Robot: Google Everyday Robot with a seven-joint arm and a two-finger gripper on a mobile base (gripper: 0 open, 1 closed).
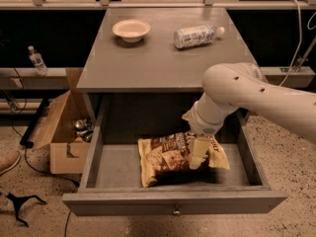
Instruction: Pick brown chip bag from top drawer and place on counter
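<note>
One gripper [199, 154] was at the brown chip bag [165, 158], which lay inside the open top drawer [148, 202]; whether it gripped the bag could not be told.

A white bowl [131, 29] and a toppled plastic bottle [195, 36] lie apart up top; an open cardboard box [59, 137] sits on the floor [39, 221], left. The end effector [200, 154] hangs low, right of centre.

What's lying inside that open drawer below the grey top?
A brown chip bag lies in the top drawer, right of middle, with the robot's pincer down on its right part. Grey drawer floor shows to its left. Anything beneath the bag or arm is hidden.
</note>
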